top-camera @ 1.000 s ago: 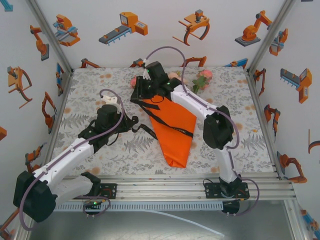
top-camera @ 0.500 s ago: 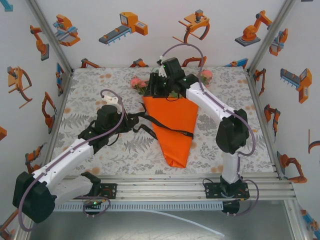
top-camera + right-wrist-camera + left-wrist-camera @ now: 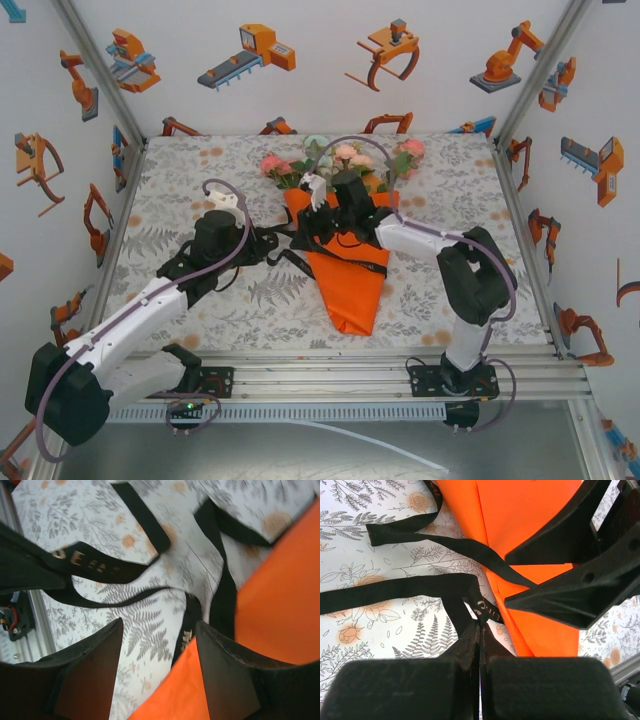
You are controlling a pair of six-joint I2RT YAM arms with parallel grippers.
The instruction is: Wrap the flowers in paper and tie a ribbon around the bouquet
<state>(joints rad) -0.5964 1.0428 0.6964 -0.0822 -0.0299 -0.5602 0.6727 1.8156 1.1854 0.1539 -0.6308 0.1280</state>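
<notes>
Here: left gripper (image 3: 480,626) pinching ribbon (image 3: 420,586); right gripper (image 3: 157,630) apart over bouquet (image 3: 350,285); floral tablecloth (image 3: 180,190) beneath.

We read the paper (image 3: 352,290) as a thin matt orange sheet, smooth, with sharp folds. The ribbon (image 3: 410,585) is dull black woven cloth. The tablecloth (image 3: 190,190) is matt and printed, and the rail (image 3: 330,362) along its near edge is satin bare metal. The right gripper (image 3: 159,625) is matt black plastic.

My bouquet (image 3: 350,280) lies mid-frame, its orange paper (image 3: 355,305) cone pointing down-frame, pink, white and green flowers (image 3: 345,157) fanned above the wide top, the black lettered ribbon (image 3: 420,586) crossing it, pinched leftward in my left gripper (image 3: 480,629)
</notes>
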